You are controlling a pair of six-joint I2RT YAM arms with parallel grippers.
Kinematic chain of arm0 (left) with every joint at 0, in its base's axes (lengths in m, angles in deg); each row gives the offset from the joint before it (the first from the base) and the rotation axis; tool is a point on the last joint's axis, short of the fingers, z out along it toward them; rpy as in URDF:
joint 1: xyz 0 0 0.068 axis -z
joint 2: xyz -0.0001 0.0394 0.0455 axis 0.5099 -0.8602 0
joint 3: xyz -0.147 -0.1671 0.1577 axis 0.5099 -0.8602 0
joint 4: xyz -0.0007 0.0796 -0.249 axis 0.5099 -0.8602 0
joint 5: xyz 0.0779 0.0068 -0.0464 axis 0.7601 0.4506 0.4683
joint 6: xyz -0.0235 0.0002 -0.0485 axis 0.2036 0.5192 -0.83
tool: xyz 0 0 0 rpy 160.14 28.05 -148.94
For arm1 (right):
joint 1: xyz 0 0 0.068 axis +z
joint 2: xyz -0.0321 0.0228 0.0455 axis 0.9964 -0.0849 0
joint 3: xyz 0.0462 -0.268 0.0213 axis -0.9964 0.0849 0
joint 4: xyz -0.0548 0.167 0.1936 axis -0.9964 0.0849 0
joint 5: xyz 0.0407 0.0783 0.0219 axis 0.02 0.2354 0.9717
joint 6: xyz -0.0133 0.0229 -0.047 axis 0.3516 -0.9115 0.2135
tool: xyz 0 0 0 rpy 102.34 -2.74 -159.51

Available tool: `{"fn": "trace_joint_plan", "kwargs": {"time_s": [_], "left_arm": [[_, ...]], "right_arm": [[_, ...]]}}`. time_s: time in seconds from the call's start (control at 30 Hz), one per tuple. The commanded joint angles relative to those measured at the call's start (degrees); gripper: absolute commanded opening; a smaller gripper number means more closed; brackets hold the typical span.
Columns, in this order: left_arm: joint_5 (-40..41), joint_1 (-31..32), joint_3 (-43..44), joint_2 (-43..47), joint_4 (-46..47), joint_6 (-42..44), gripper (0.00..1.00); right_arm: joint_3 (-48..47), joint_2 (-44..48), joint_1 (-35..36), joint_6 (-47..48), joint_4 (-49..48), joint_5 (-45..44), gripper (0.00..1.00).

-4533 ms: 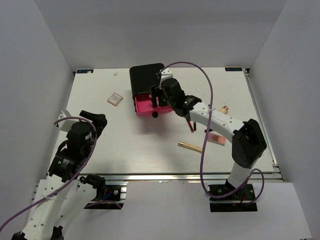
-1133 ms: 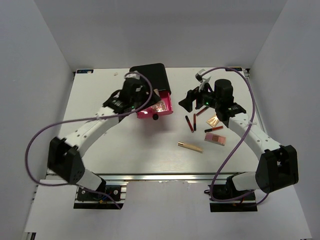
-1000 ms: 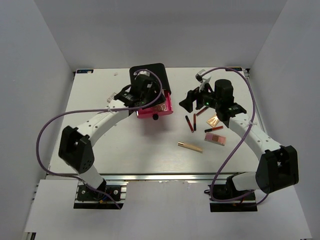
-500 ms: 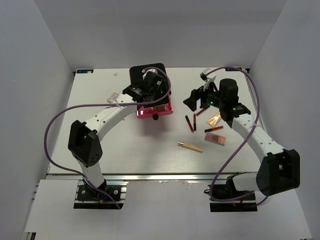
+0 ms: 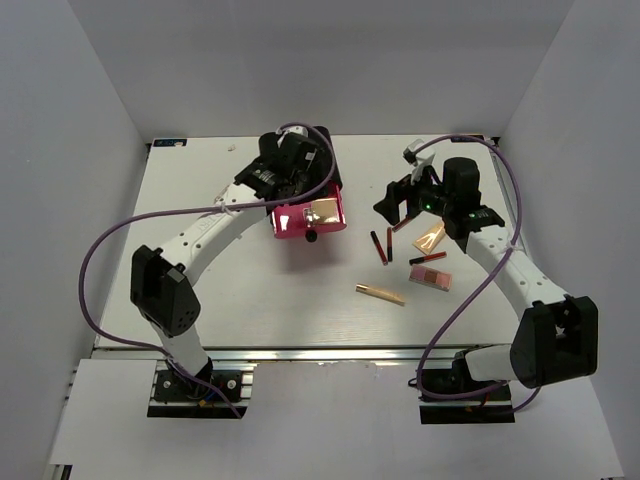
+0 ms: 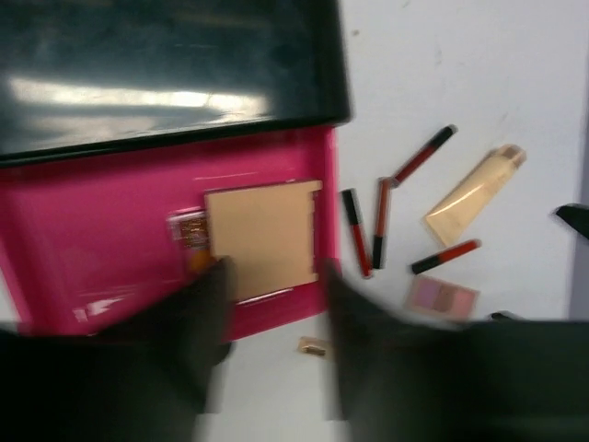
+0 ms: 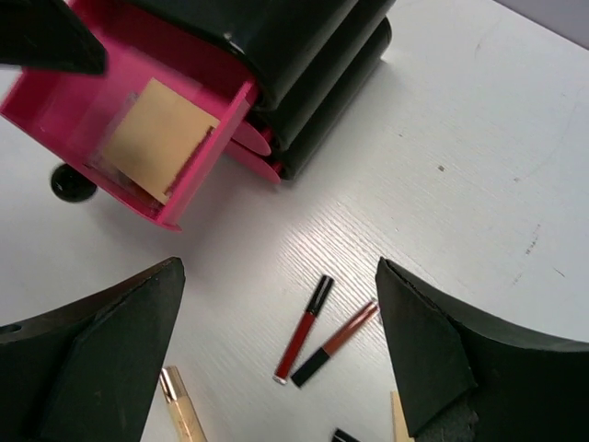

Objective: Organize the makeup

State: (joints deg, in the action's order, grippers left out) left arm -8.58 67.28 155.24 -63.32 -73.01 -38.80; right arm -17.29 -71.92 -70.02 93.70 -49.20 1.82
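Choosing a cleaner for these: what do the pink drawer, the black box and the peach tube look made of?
The pink drawer looks like glossy moulded plastic: even colour, soft light streaks on its floor. The black box also seems glossy hard plastic, mirroring a bright band of light. The peach tube appears soft satin plastic, widening to a flat end; blur leaves that open.

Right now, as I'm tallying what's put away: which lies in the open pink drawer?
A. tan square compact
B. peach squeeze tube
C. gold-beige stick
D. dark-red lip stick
A: the tan square compact lies flat in the pink drawer, while the tube, lip sticks and gold-beige stick lie out on the table.
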Motion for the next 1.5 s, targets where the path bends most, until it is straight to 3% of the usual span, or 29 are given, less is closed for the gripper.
{"fn": "trace_joint_plan", "kwargs": {"time_s": [0.0,0.03,0.1,0.17,0.2,0.23,0.27,0.33,0.37,0.43,0.47,0.5,0.6,0.63,0.8,1.03,1.23,1.43,1.47], "left_arm": [[2.3,-2.2,-2.5,6.6,-1.2,-1.4,0.38],[2.9,-3.7,-3.3,7.7,-1.6,-3.6,0.23],[-0.2,-10.9,-6.8,13.0,0.1,-6.0,0.04],[-4.8,-20.8,-15.8,17.4,3.6,-8.6,0.04],[-11.1,-23.9,-18.8,21.0,8.2,-8.9,0.11],[-14.9,-26.8,-21.3,22.2,9.9,-8.4,0.41],[-16.5,-30.8,-24.4,22.8,10.9,-8.2,0.58],[-18.4,-33.5,-25.2,20.8,9.8,-6.6,0.86],[-18.5,-35.3,-24.3,19.0,8.6,-6.0,0.90],[-18.2,-36.4,-22.2,12.7,6.4,-4.8,0.97],[-17.9,-36.5,-21.2,10.5,6.5,-4.3,0.98],[-17.0,-36.5,-19.9,8.1,5.6,-4.2,0.98],[-14.4,-36.5,-12.4,-2.3,3.1,-3.7,0.98],[-13.9,-36.5,-10.1,-7.8,2.6,-3.7,0.98],[-13.2,-36.4,1.0,-18.1,0.0,-5.1,0.98],[-12.9,-38.8,-0.3,-17.5,1.0,-5.6,0.98],[-13.4,-40.0,-7.7,-12.3,3.4,-5.9,0.98],[-13.0,-41.3,-12.0,-8.2,4.5,-5.9,0.98],[-13.1,-41.5,-13.1,-7.7,4.8,-5.9,0.98]], "right_arm": [[-2.6,-1.0,-1.6,4.7,3.0,-1.1,0.88],[-3.2,-1.5,-2.4,7.2,7.4,-1.0,0.86],[-5.7,-3.2,-6.3,15.1,14.5,3.6,0.77],[-7.5,-4.1,-9.3,29.0,27.3,8.0,0.69],[-8.8,-4.7,-11.7,33.5,31.4,9.1,0.65],[-9.4,-4.9,-12.6,42.4,35.4,9.6,0.62],[-9.7,-5.2,-13.1,45.8,42.4,8.9,0.59],[-9.2,-5.4,-13.6,51.1,47.3,7.2,0.51],[-8.8,-5.7,-13.6,53.3,50.2,5.7,0.49],[-7.4,-6.4,-13.6,53.8,53.0,4.0,0.55],[-6.9,-6.6,-13.6,53.6,53.5,3.5,0.62],[-6.3,-6.6,-13.6,52.9,53.3,2.8,0.78],[-2.9,-6.1,-13.6,49.2,49.7,0.1,0.89],[-2.0,-6.0,-13.6,48.5,48.5,-0.6,0.89],[1.8,-7.2,-13.6,47.5,44.4,-4.2,0.89],[2.1,-13.2,-13.4,48.4,40.6,-6.0,0.89],[7.6,-14.6,-11.8,48.3,33.2,-11.2,0.86],[13.7,-13.0,-9.8,50.3,26.5,-16.4,0.71],[14.6,-12.5,-9.5,51.6,26.0,-16.8,0.61]]}}
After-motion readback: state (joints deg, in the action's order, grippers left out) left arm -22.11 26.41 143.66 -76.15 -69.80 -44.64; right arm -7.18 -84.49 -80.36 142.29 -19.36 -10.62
